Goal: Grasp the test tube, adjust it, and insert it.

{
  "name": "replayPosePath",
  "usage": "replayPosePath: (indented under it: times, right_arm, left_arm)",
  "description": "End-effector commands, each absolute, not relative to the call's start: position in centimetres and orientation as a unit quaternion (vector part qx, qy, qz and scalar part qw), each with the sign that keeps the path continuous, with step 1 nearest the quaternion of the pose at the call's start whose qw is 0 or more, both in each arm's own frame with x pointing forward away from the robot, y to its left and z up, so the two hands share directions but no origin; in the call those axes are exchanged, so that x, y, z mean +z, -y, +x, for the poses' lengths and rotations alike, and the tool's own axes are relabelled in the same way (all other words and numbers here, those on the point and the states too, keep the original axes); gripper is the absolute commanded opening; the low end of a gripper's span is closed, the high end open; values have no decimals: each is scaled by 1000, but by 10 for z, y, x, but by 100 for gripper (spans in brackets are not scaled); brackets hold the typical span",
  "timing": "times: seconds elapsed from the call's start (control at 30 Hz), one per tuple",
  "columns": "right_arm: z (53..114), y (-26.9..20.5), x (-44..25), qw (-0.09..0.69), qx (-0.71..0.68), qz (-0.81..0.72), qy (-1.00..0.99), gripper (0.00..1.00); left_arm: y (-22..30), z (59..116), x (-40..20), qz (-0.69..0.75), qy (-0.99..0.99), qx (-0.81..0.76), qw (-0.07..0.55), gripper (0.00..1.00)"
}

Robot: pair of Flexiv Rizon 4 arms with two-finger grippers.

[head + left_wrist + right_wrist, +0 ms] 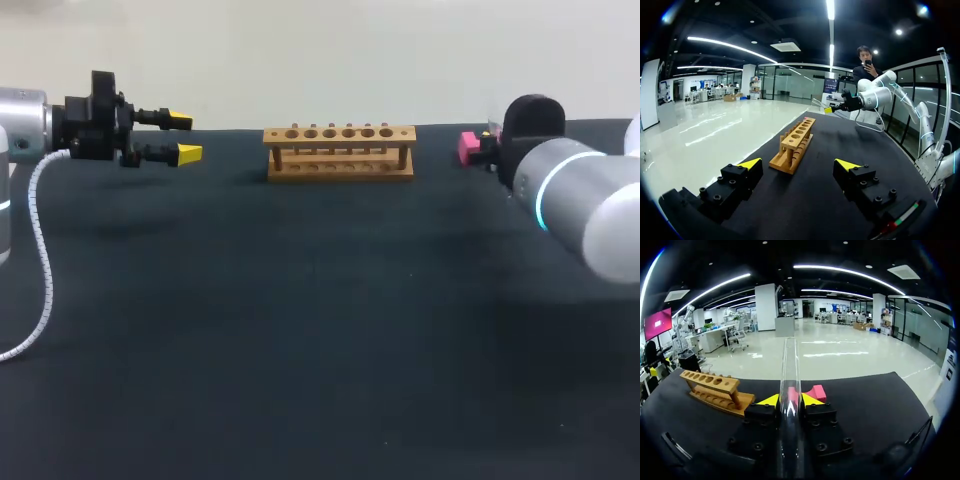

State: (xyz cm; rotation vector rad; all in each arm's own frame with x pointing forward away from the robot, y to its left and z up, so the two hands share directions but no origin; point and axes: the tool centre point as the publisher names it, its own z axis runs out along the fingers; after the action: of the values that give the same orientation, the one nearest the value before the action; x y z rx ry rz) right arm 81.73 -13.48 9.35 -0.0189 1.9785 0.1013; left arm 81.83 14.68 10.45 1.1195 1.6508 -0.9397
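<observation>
Tube (789, 365) in R claw (790, 400); pink block (819, 392) beside

Left arm (20, 130): silver-grey cylindrical link with a white coiled cable (43, 262) hanging from it. Left tool (184, 137): black body and two black finger blocks fastened with socket-head screws (715, 197), each ending in a yellow wedge tip. Right arm (580, 195): grey-white rounded links with a glowing cyan ring (541, 198) at one joint. Right tool (790, 400): the same black screwed blocks and yellow tips.

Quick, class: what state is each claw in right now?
Left claw: open, holding nothing.
Right claw: closed on the test tube.
</observation>
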Motion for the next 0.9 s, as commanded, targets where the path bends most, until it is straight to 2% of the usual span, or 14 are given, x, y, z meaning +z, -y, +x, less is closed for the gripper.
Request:
replayPosePath:
  times: [0.03, 0.43, 0.9]
  right_arm:
    - [804, 128, 100, 770, 47, 11, -636, 0]
    - [797, 104, 115, 738, 88, 18, -669, 0]
    - [797, 103, 116, 736, 95, 21, -670, 0]
  left_arm:
    - [-147, 816, 104, 452, -668, -379, 454, 100]
    - [-147, 816, 104, 452, -668, -379, 454, 100]
    - [-147, 816, 104, 452, -668, -379, 454, 100]
